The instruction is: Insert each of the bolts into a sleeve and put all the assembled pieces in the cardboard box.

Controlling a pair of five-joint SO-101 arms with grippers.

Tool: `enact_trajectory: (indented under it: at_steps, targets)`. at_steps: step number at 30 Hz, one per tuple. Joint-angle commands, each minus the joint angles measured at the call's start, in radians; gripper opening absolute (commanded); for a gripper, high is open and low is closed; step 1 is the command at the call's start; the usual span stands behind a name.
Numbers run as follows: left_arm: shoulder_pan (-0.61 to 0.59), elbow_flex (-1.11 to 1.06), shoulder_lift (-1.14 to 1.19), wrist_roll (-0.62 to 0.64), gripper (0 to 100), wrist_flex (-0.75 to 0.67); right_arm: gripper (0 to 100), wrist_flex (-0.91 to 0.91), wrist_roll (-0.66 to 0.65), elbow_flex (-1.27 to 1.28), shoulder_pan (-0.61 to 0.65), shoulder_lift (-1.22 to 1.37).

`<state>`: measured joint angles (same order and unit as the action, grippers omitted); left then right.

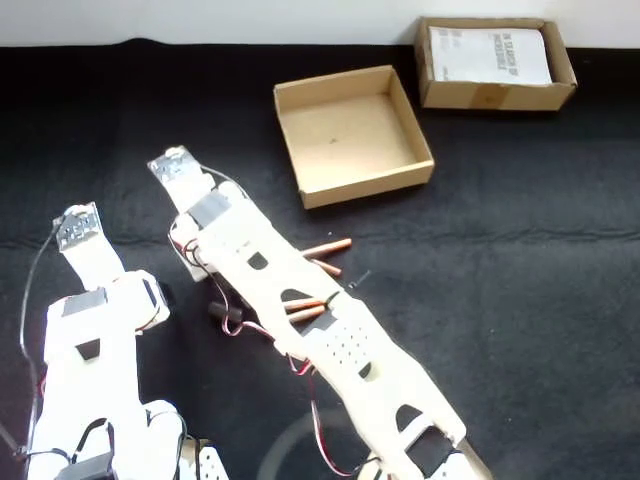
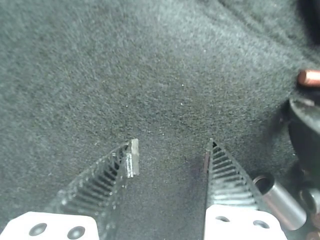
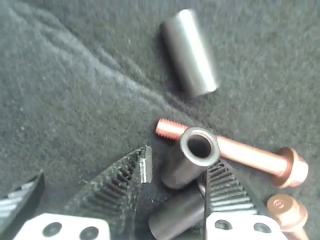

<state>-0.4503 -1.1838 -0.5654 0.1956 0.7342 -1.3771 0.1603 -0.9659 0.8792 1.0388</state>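
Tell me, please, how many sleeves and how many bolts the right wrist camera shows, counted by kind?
Sleeves: 3
Bolts: 2
Total: 5

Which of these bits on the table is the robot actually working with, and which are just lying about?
Job: copper bolts, metal sleeves, empty cardboard box.
Lying about: second box at the far edge, printed sheet inside it.
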Motion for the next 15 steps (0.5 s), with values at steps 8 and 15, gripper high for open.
enact_trajectory:
  at_steps: [8, 15]
  targets:
    - [-0.013, 0.005, 0.002, 0.005, 22, -0.014, 15.9, -0.002, -0.008, -0.259, 0.008, 0.165]
    - [-0.013, 0.005, 0.002, 0.005, 22, -0.014, 2.3, -0.002, -0.008, -0.277, 0.008, 0.176]
